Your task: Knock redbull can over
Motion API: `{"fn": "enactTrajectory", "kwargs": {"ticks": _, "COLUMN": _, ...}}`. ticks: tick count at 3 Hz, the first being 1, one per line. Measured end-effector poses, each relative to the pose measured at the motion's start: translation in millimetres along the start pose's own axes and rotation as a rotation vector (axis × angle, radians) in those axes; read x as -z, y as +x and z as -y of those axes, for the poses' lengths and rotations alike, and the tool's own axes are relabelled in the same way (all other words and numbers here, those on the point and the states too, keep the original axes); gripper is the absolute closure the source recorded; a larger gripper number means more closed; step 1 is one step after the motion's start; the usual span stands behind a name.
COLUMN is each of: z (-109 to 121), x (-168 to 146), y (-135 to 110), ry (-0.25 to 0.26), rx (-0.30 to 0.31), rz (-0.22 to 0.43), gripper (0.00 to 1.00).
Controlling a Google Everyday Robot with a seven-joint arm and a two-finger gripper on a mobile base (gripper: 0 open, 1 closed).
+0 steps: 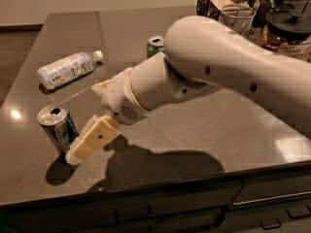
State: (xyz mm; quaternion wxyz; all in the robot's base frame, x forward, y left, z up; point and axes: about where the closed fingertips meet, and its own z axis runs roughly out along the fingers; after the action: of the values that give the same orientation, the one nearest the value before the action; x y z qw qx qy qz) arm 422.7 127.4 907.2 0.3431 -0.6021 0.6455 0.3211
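The bulky white arm [218, 67] bears small dark holes and a vented wrist [125, 111]; its cream-fingered gripper [85, 123] sits at eight o'clock

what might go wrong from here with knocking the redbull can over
The gripper sits beside the upright redbull can, with its lower finger well above the table. A push too low may slide the can instead of tipping it. The can also stands toward the near corner of the table, so once down it might roll off the edge.
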Motion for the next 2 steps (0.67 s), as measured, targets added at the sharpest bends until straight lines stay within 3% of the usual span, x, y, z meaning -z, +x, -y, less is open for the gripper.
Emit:
{"fn": "enactTrajectory", "kwargs": {"ticks": 1, "z": -4.2, "x": -21.6, "y": -15.1, "ry": -0.043, "rx": 0.011, "rz": 0.049, "gripper": 0.00}}
{"fn": "enactTrajectory", "kwargs": {"ticks": 2, "z": -15.2, "x": -37.0, "y": -28.4, "ry": -0.089, "rx": 0.024, "rz": 0.089, "gripper": 0.18}}
